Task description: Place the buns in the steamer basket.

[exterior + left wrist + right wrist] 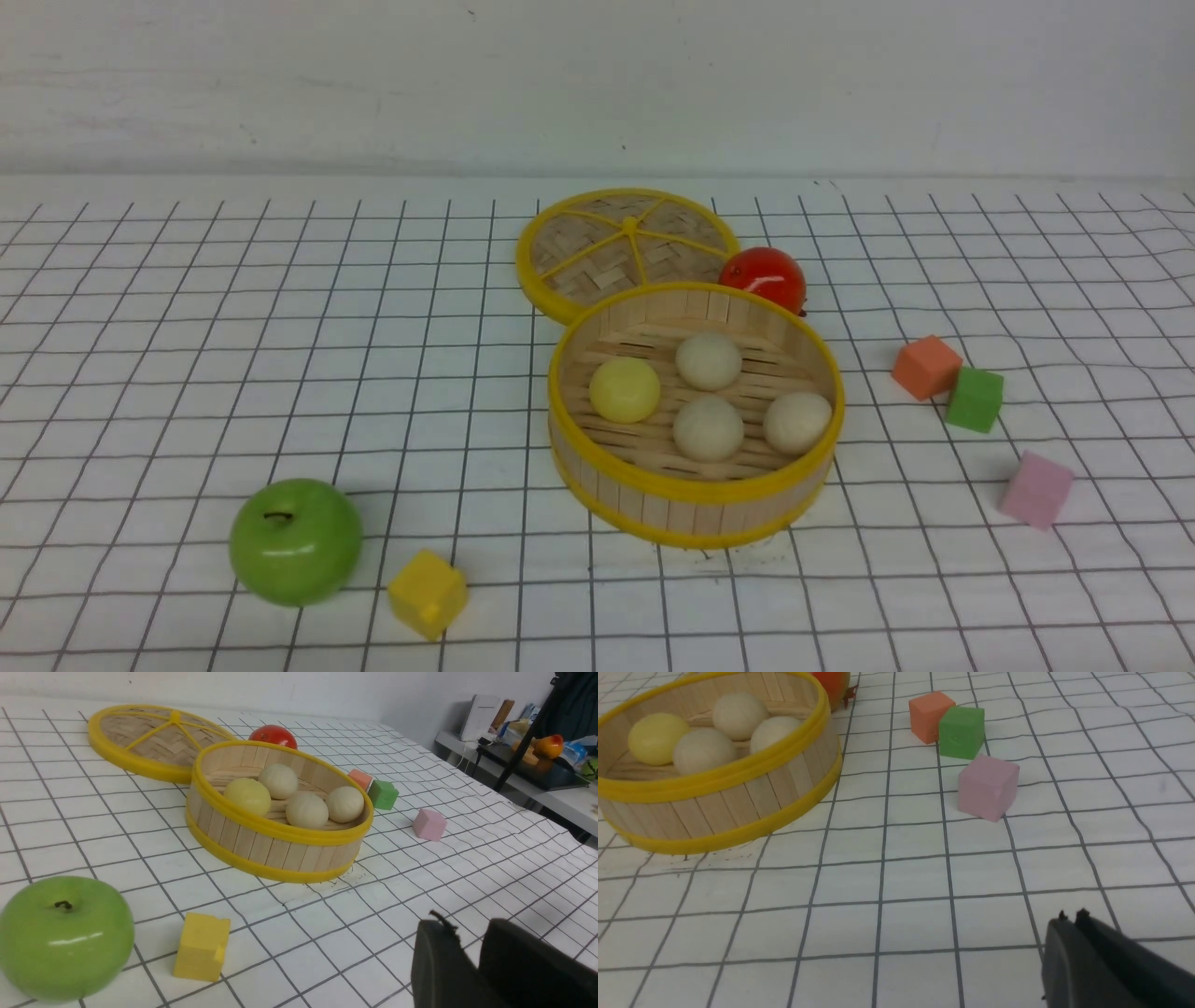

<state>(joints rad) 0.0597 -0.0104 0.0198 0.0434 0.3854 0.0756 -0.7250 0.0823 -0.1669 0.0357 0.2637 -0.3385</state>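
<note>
Left gripper (472, 947): jaws slightly parted, holding nothing, above bare cloth near the steamer basket (695, 509). Right gripper (1071, 926): jaws pressed together, empty, on the basket's other side. The basket holds all four buns (709, 427), three cream and one pale yellow (625, 389). Behind the basket, touching its rim: woven lid (597, 247) and red ball (763, 276). Left of it: green apple (295, 540), yellow cube (428, 593).

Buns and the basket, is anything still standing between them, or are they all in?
Nothing visible stands in the way. All four buns, the yellow bun and three cream buns, already lie inside the basket. The lid is off, resting behind the basket.
</note>
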